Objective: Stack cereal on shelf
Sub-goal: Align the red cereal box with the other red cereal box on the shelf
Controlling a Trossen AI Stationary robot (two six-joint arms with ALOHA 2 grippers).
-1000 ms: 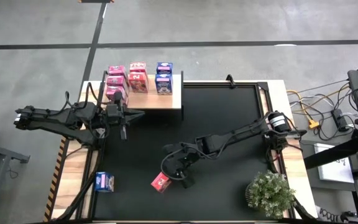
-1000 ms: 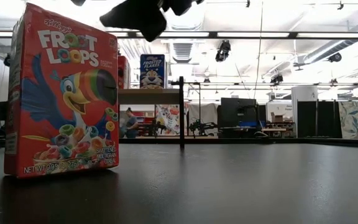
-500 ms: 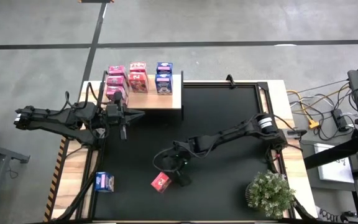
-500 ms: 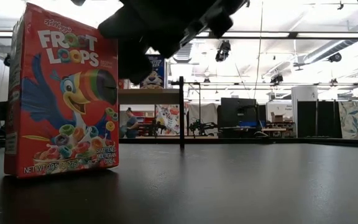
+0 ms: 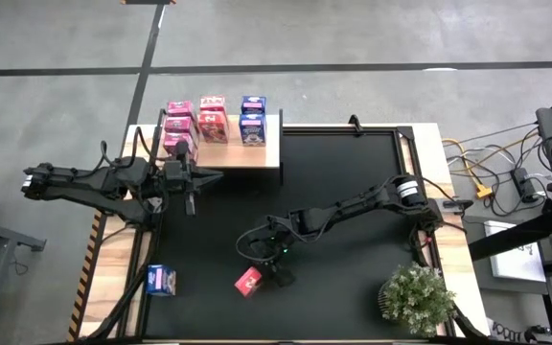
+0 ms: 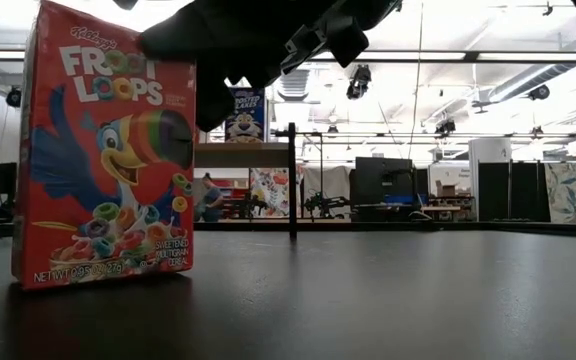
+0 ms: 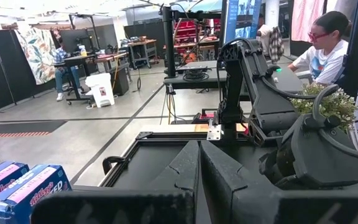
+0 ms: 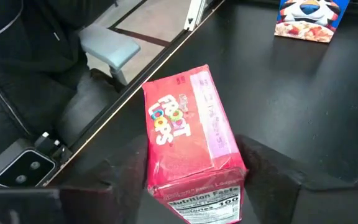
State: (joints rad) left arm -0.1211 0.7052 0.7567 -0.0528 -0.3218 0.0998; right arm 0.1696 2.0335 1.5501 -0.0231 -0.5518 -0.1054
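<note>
Overhead camera looks straight down on the whole black table (image 5: 353,201); low camera sits at mat height, level, close to the red cereal box (image 6: 103,150), which the right wrist camera also frames from above (image 8: 191,143); left wrist camera faces across the table.

Grey concrete floor (image 5: 372,38); dark partition screens (image 6: 508,190); ceiling lights (image 6: 488,58).

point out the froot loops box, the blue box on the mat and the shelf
Froot Loops box (image 8: 188,137), right wrist view, its top face.
blue box (image 5: 162,280), high view, its top.
shelf (image 5: 257,153), high view, bare plank near the front edge.
</note>
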